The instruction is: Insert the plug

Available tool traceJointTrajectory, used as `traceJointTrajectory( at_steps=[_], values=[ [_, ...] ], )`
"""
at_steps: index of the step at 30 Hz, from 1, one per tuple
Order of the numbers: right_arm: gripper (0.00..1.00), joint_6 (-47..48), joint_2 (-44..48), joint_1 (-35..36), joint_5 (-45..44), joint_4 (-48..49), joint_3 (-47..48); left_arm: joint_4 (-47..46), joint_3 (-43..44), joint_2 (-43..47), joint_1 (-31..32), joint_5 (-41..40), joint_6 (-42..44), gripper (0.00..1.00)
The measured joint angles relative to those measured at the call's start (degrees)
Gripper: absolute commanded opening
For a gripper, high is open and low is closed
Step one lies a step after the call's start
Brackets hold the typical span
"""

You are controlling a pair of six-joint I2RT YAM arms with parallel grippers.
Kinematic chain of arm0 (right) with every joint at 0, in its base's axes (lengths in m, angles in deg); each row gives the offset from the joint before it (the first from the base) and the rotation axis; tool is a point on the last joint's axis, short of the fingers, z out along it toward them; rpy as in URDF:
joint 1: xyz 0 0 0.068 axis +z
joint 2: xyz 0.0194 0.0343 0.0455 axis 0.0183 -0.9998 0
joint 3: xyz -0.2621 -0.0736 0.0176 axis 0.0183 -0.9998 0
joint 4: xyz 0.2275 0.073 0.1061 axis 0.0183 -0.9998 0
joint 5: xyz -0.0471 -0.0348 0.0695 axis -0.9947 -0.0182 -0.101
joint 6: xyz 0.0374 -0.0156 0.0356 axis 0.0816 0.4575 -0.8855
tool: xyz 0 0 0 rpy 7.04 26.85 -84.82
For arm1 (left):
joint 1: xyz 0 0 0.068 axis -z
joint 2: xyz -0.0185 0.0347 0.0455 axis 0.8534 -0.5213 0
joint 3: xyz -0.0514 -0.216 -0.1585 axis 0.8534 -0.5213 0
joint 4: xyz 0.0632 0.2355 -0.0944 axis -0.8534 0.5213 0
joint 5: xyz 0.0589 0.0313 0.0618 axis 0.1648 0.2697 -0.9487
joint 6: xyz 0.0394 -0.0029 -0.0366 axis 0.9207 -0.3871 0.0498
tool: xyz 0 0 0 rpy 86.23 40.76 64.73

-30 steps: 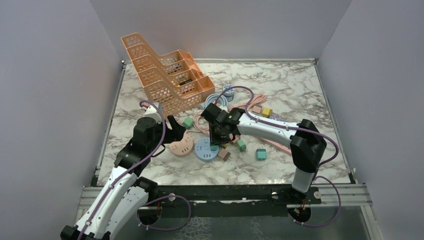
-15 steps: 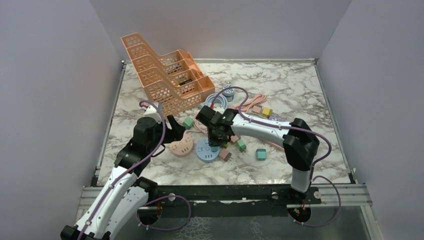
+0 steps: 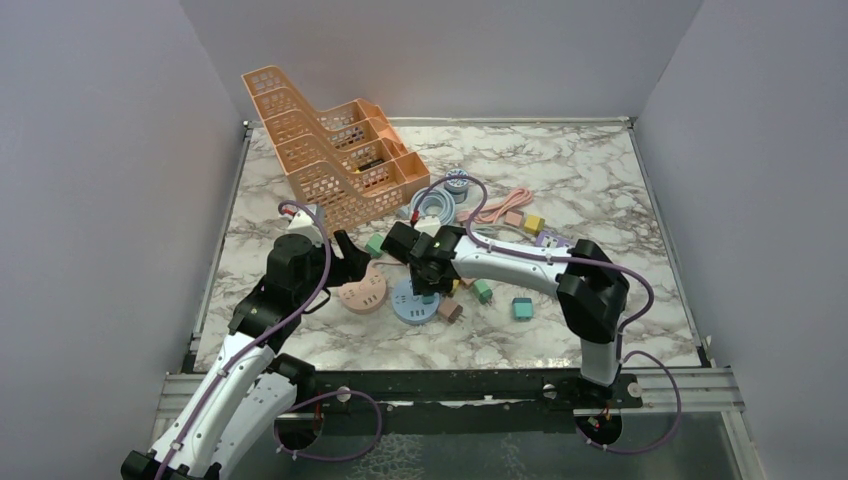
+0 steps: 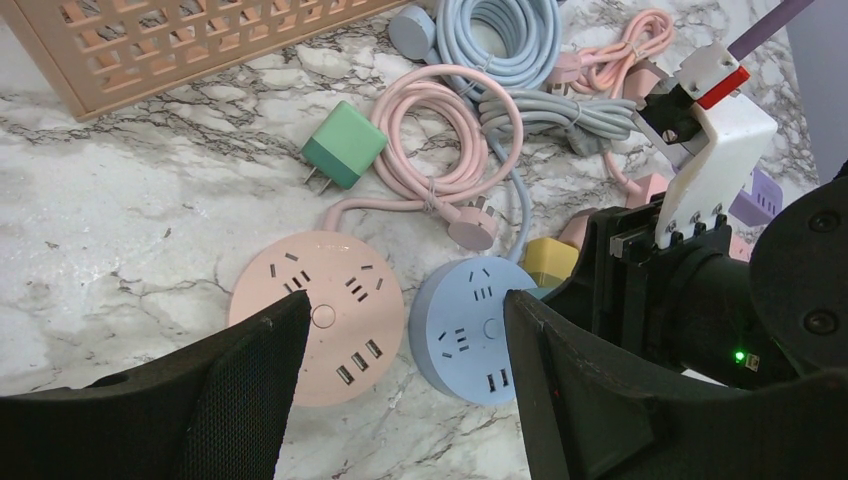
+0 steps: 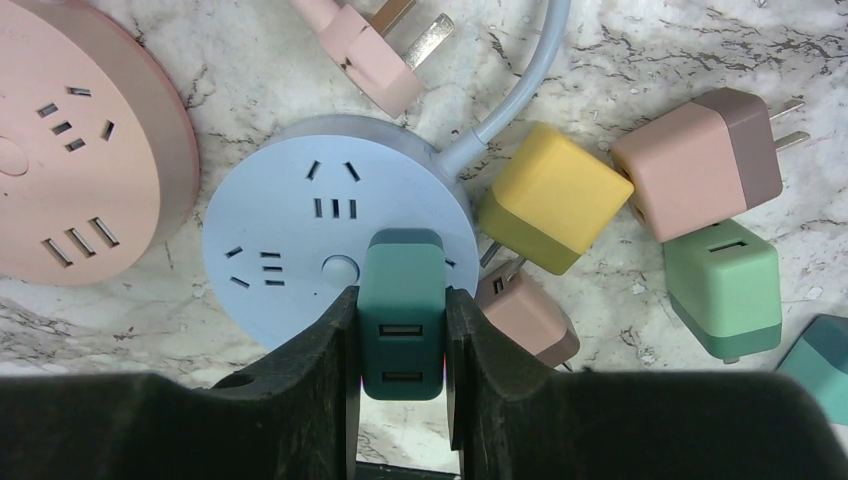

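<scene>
Right fingers (image 5: 402,345) clenched on the dark teal plug (image 5: 402,300), one finger on each side, its two USB ports facing my wrist camera. The plug sits over the near edge of the blue round socket strip (image 5: 290,250), just right of the strip's centre button. Its prongs are hidden under the body, so I can't tell whether they are in a socket or only resting on top.

Left fingers (image 4: 405,310) spread wide with nothing between them, hanging above the pink round socket strip (image 4: 315,315), which lies just beside the blue one, on its left.

Both strips lie flat on the marble worktop (image 3: 580,170). Loose adapters crowd the blue strip's right side:
- yellow cube adapter (image 5: 550,195), touching the strip's rim
- small brown-pink adapter (image 5: 525,320), just below the yellow one, right next to my right finger
- pink and brown adapter (image 5: 700,165), prongs pointing right
- light green adapter (image 5: 722,285), below that one

A pink cable plug (image 5: 375,45) lies just beyond the blue strip. Another green adapter (image 4: 343,148) sits further back by a coiled pink cable (image 4: 440,140). The orange mesh rack (image 3: 320,150) stands at the far left of the worktop.
</scene>
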Motion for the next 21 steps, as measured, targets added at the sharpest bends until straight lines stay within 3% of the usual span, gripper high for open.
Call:
traceJointTrajectory(
  at_steps=[11, 12, 16, 21],
  values=[
    [0.01, 2.1, -0.3, 0.0, 0.9, 1.4, -0.6, 0.0, 0.0, 0.0, 0.0, -0.2, 0.0, 0.74],
    [0.05, 2.2, -0.5, 0.0, 0.9, 0.8, 0.0, 0.0, 0.0, 0.0, 0.0, -0.2, 0.0, 0.74],
    [0.38, 2.3, -2.5, -0.1, 1.0, -4.2, 6.1, 0.0, 0.0, -0.2, 0.0, -0.2, 0.0, 0.75],
    [0.57, 2.4, -3.8, -0.1, 1.6, -5.2, 9.5, 0.0, 0.0, -1.3, 0.0, -0.2, 0.4, 0.76]
  ],
)
